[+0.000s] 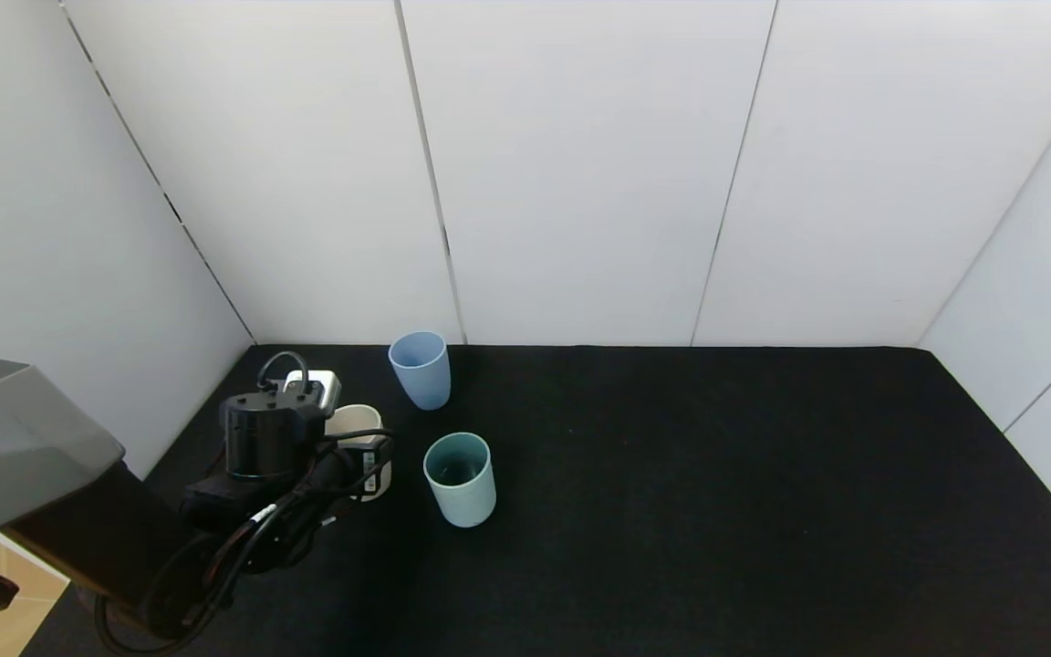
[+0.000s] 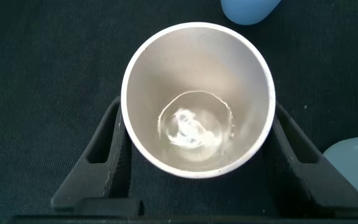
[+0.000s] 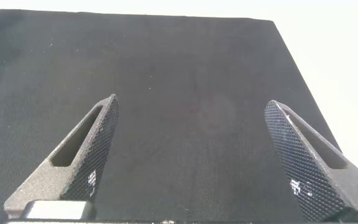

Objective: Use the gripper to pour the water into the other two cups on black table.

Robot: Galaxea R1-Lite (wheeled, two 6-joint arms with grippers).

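My left gripper (image 1: pixel 354 461) stands at the near left of the black table (image 1: pixel 717 474), opening around the beige cup (image 1: pixel 354 422). In the left wrist view the fingers (image 2: pixel 112 140) are on both sides of this cup (image 2: pixel 197 74), which holds a little rippling water. The periwinkle blue cup (image 1: pixel 420 370) stands upright just behind it, and its bottom shows in the left wrist view (image 2: pixel 250 9). The teal cup (image 1: pixel 460 479) stands upright just to the right and also shows in the left wrist view (image 2: pixel 353 171). My right gripper (image 3: pixel 192 102) is open and empty over bare table, out of the head view.
White walls close the table at the back and both sides. The table's right edge (image 3: pixel 294 59) shows in the right wrist view. Black cables (image 1: pixel 215 557) loop from my left arm near the table's front left corner.
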